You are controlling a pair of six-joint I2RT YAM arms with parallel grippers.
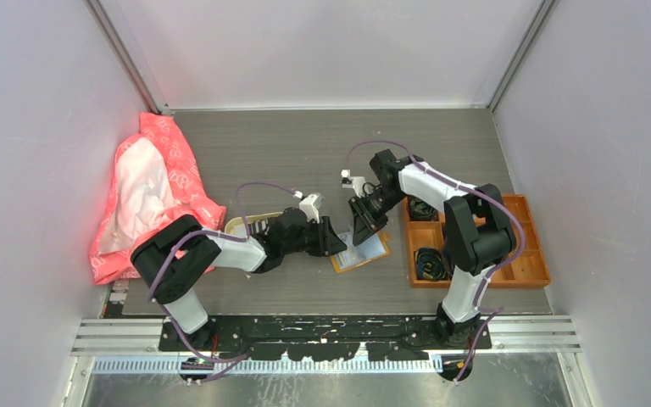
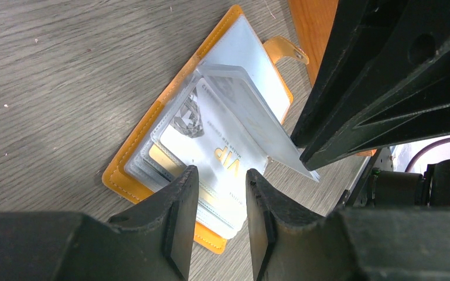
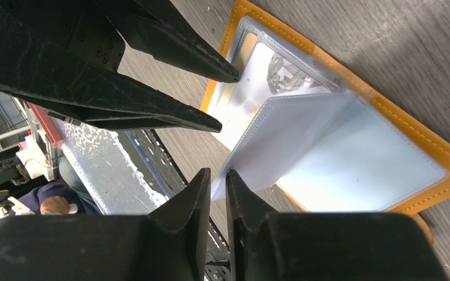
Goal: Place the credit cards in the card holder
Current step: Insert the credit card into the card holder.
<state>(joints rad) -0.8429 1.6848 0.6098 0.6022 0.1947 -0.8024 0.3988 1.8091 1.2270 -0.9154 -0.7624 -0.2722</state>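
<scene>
The grey wood-grain table (image 1: 305, 153) carries a crumpled pink bag (image 1: 148, 191) at the left edge and an orange compartmented box (image 1: 525, 263) with black coils (image 1: 428, 261) at the right. A beige tray (image 1: 242, 222) shows just behind the left arm. Both arms meet at the lower centre of the top view, where the card holder (image 1: 366, 251) lies open and flat on the table. The right gripper (image 3: 215, 205) has its 2 fingers nearly together, pinching the card holder by 1 clear sleeve leaf (image 3: 293, 140) and holding that leaf raised off the stack. The left gripper (image 2: 220, 211) is partly open, gripping nothing, its fingers either side of the near edge of a white VIP card (image 2: 211, 140). This credit card lies among the sleeves on the holder's left half.
</scene>
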